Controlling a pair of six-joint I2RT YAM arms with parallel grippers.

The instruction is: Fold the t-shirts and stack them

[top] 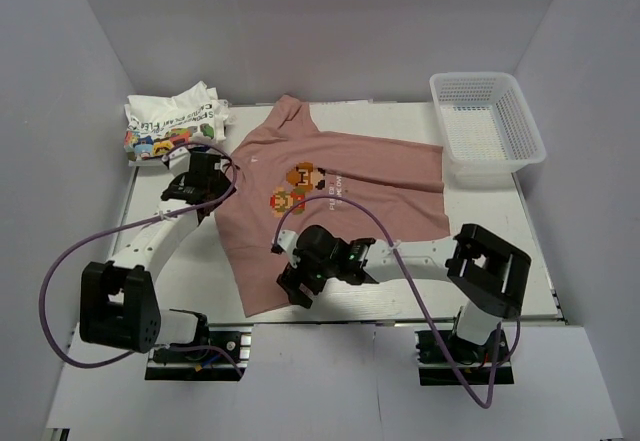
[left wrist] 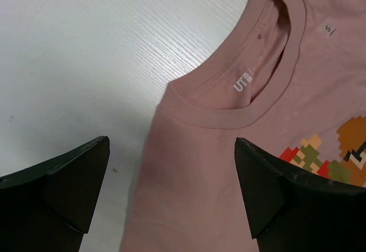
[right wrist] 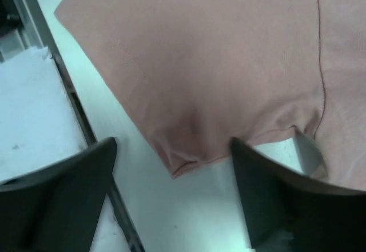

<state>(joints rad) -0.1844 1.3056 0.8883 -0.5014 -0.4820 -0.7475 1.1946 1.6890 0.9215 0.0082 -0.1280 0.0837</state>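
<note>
The left gripper [left wrist: 171, 206] had its fingers [left wrist: 74, 189] spread as wide as they go, holding nothing. Between them lay the shoulder of the dusty-pink t-shirt [left wrist: 229, 149], its ribbed collar just ahead of the tips and bare white table [left wrist: 86, 63] beyond the left finger.

The right gripper [right wrist: 174, 206] also stood open. The pink tee's sleeve end bunched in the gap between its fingers [right wrist: 63, 200]; the right finger overlapped the cloth, though contact could not be told.

The white printed t-shirt [top: 175, 121] lay at the back left of the table.
</note>
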